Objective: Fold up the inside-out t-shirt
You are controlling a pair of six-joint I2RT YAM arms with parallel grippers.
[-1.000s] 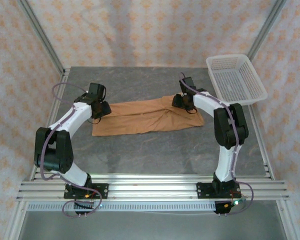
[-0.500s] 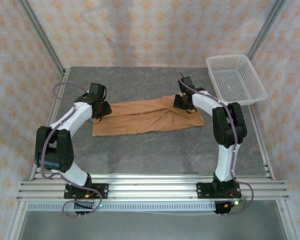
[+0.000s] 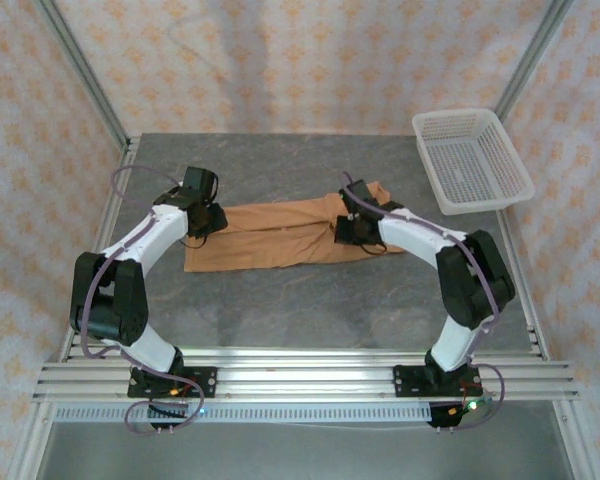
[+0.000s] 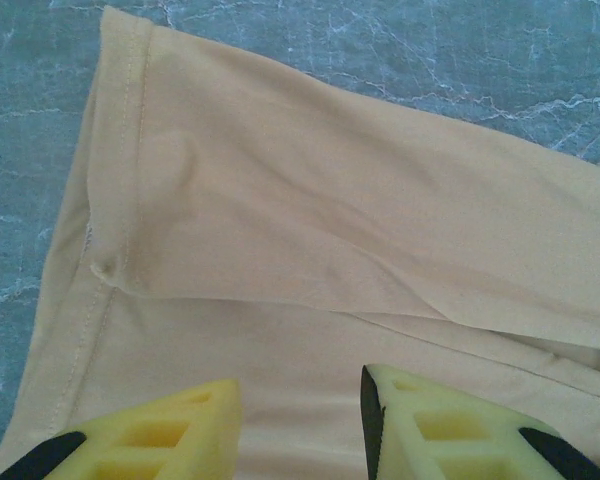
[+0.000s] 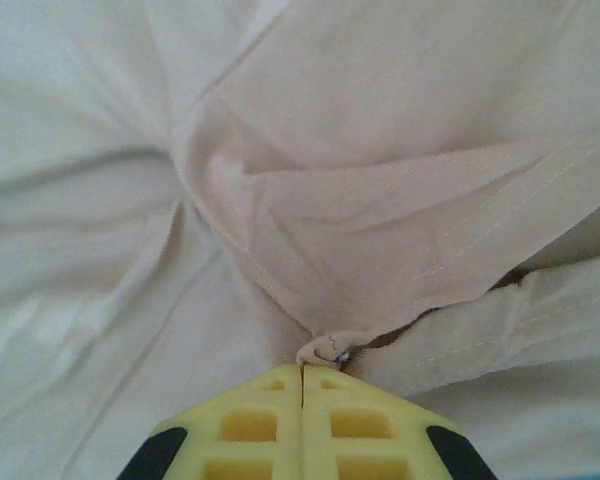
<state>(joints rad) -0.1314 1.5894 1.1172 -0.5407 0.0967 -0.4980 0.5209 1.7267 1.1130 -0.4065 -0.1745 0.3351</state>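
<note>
Grey table bore the inside-out t-shirt; the right gripper, clamped on a tiny tuck, could lose it when pulled, while the left gripper stood part-open, holding nothing.

Grey marbled table; patterned, perhaps fabric, walls.

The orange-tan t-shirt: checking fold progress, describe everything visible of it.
The orange-tan soft cloth t-shirt lies in a long wrinkled band across the grey table, stitched hems showing. The right end effector is shut on a pinched fold near its right end; the left end effector hovers open over its left end.
</note>
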